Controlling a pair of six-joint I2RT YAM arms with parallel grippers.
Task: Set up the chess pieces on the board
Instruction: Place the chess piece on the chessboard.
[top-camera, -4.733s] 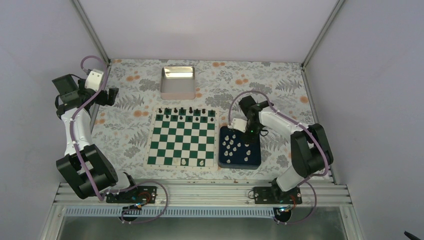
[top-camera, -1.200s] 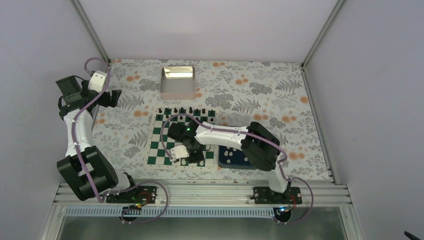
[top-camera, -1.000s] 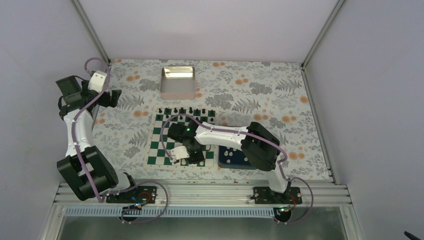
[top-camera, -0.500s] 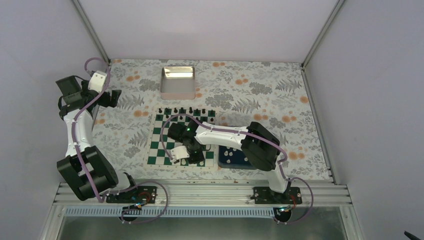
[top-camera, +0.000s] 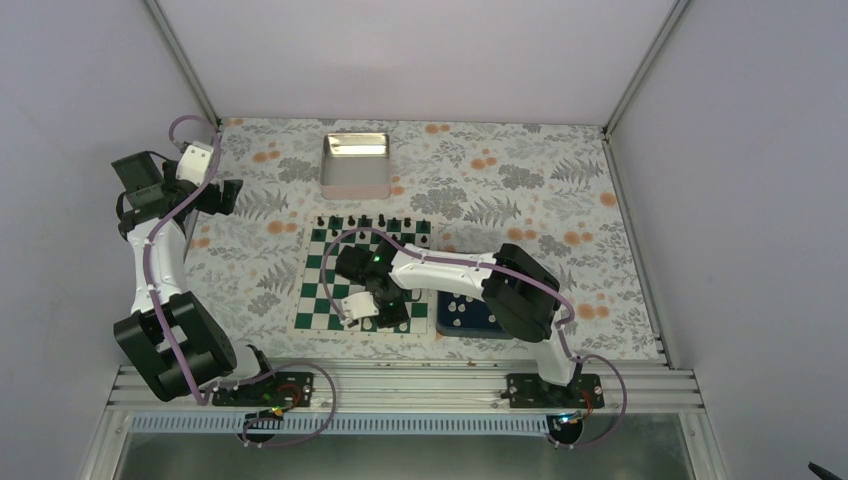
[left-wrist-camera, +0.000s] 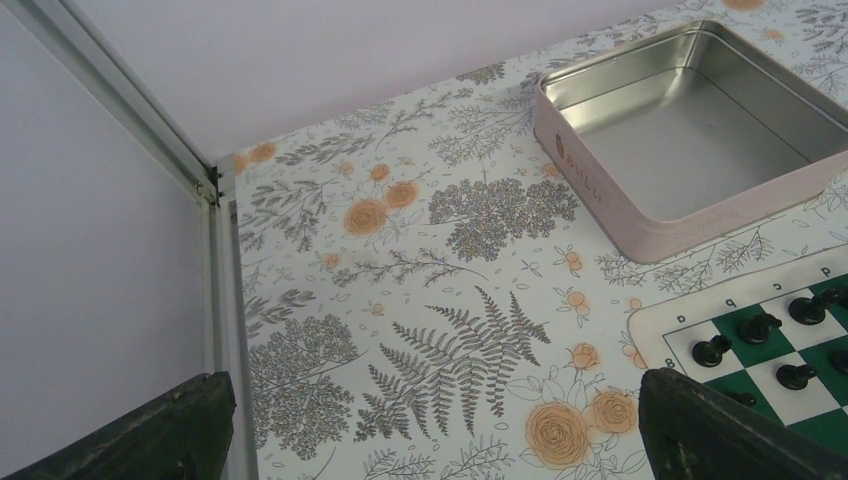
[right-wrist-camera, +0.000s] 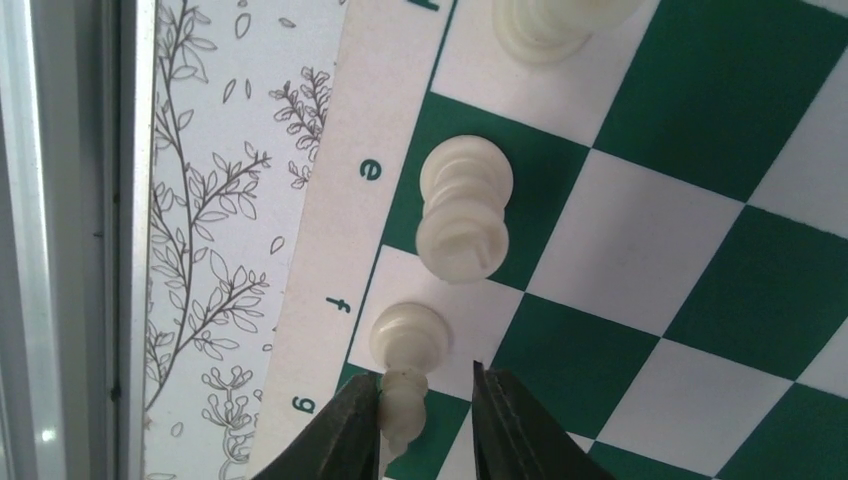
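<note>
The green and white board (top-camera: 330, 275) lies mid-table. My right gripper (top-camera: 372, 318) hangs over its near edge. In the right wrist view the right gripper (right-wrist-camera: 428, 420) straddles a cream piece (right-wrist-camera: 408, 345) standing on the f square of the board (right-wrist-camera: 640, 250). The piece touches the left finger, with a gap to the right finger. Another cream piece (right-wrist-camera: 464, 210) stands on the e square and a third (right-wrist-camera: 550, 25) beyond it. More cream pieces (top-camera: 457, 308) lie in the blue tray (top-camera: 470, 315). My left gripper (top-camera: 228, 195) is open and empty at the far left.
A shiny metal tin (top-camera: 356, 165) stands behind the board and also shows in the left wrist view (left-wrist-camera: 690, 130). Black pieces (top-camera: 370, 222) line the board's far row, and some show in the left wrist view (left-wrist-camera: 760, 328). A metal rail runs along the near edge.
My right arm has swung from the blue tray to the board's near edge. Over the last second it has stayed put. The left arm has barely moved.
</note>
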